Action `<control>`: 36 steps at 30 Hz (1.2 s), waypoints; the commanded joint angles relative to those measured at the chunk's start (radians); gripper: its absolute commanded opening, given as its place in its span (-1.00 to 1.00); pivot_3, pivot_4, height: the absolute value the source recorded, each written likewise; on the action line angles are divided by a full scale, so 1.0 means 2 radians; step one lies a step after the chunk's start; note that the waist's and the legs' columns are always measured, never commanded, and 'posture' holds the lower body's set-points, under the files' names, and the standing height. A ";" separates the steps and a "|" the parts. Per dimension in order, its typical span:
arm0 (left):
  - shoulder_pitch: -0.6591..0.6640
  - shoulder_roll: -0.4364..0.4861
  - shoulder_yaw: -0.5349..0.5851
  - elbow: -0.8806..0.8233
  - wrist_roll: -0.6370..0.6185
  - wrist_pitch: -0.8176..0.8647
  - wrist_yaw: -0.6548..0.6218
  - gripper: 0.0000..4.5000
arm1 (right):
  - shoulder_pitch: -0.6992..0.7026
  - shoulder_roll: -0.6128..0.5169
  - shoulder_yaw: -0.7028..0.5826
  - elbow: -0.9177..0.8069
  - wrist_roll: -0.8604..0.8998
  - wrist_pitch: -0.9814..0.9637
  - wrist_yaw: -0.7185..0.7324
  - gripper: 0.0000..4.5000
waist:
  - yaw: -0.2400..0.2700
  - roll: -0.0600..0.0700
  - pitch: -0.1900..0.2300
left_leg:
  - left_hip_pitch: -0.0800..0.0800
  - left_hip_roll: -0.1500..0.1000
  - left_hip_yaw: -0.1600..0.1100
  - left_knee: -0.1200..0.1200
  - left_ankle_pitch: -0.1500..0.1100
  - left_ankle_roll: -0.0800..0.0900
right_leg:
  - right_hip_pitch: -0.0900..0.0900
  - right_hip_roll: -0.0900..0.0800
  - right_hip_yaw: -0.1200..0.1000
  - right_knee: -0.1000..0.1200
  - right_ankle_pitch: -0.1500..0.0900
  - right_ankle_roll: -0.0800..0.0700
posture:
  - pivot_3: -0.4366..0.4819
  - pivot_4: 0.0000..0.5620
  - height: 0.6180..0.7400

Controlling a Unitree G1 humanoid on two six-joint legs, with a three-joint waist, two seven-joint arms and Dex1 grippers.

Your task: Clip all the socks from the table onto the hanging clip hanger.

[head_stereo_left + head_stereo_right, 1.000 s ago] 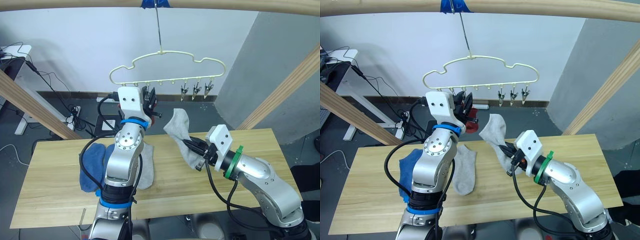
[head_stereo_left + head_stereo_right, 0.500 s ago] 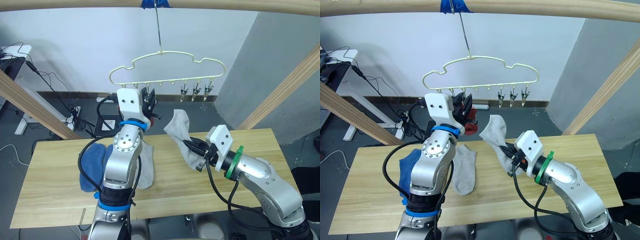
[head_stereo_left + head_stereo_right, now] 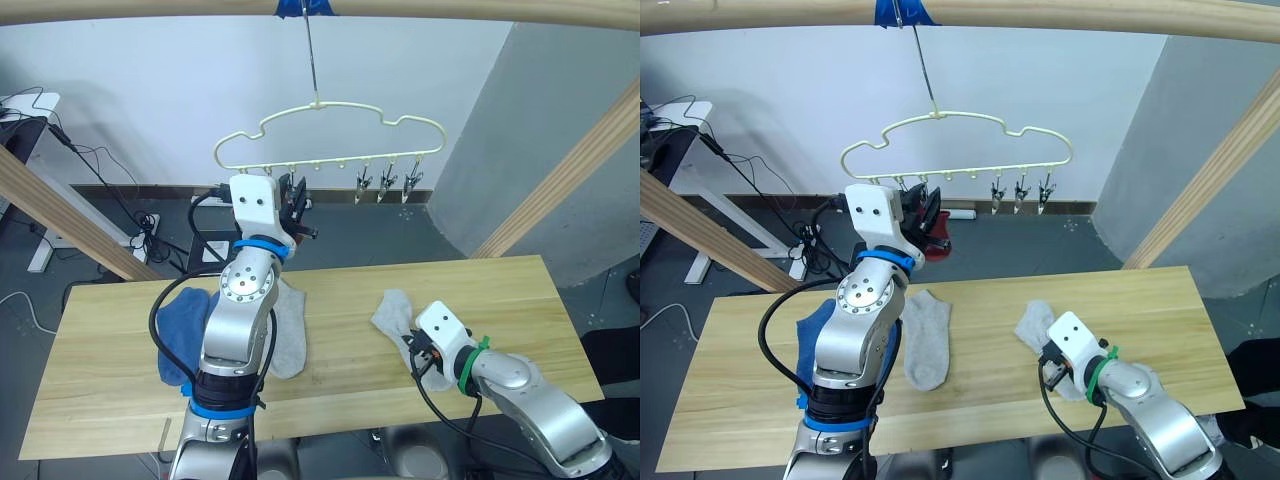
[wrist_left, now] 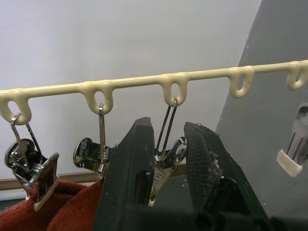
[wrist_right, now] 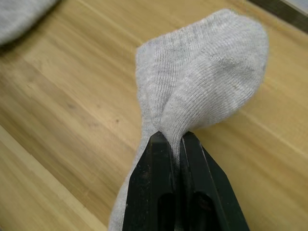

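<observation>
A light grey sock (image 5: 192, 91) is pinched at its middle between the closed fingers (image 5: 156, 183) of the right end effector (image 3: 1048, 362); the sock's bunched cuff end spreads out ahead of the fingertips and lies on the bench (image 3: 520, 290), with the rest trailing back beneath the end effector. A second light grey sock (image 3: 925, 338) is laid flat on the bench, well to the left of the right end effector and beside the left arm. A blue sock (image 3: 180, 325) is heaped on the bench further left, partly hidden behind that arm.

The left end effector (image 4: 168, 144) is raised to the clip hanger (image 3: 330, 135), just below its row of loops. Its two fingers (image 4: 204, 159) are held a little apart around a metal clip (image 4: 166, 156) hanging from one loop; contact with the clip is seen on at least one side, but a firm grip cannot be confirmed. Beside this end effector, a rust red sock (image 4: 43, 211) is held in a neighbouring clip (image 4: 29, 168). Three further clips (image 3: 383, 186) hang bare towards the far right end of the hanger.

The hanger hook is hung from a wooden pole (image 3: 450, 8) overhead, fixed with blue tape (image 3: 300, 7).
</observation>
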 commanded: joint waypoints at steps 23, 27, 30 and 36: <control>0.004 -0.019 -0.009 -0.029 0.015 -0.001 0.021 0.04 | -0.106 -0.037 -0.107 -0.100 0.133 -0.069 0.130 0.45 | 0.001 0.000 0.000 | 0.000 0.000 0.000 0.000 0.000 0.000 | 0.000 0.000 0.000 0.000 0.000 0.000 | -0.58 0.01 1.00; 0.002 -0.022 -0.010 -0.033 0.021 0.003 0.030 0.04 | -0.110 -0.041 -0.114 -0.102 0.140 -0.066 0.132 0.45 | 0.001 0.000 0.000 | 0.000 0.000 0.000 0.000 0.000 0.000 | 0.000 0.000 0.000 0.000 0.000 0.000 | -0.58 0.01 1.00; 0.004 -0.026 -0.014 -0.039 0.024 0.010 0.033 0.04 | -0.114 -0.046 -0.121 -0.100 0.148 -0.064 0.134 0.45 | 0.001 0.000 0.000 | 0.000 0.000 0.000 0.000 0.000 0.000 | 0.000 0.000 0.000 0.000 0.000 0.000 | -0.58 0.01 1.00; 0.003 -0.034 -0.017 -0.057 0.030 0.036 0.041 0.04 | -0.118 -0.052 -0.135 -0.103 0.169 -0.055 0.134 0.45 | 0.001 0.000 0.000 | 0.000 0.000 0.000 0.000 0.000 0.000 | 0.000 0.000 0.000 0.000 0.000 0.000 | -0.59 0.02 1.00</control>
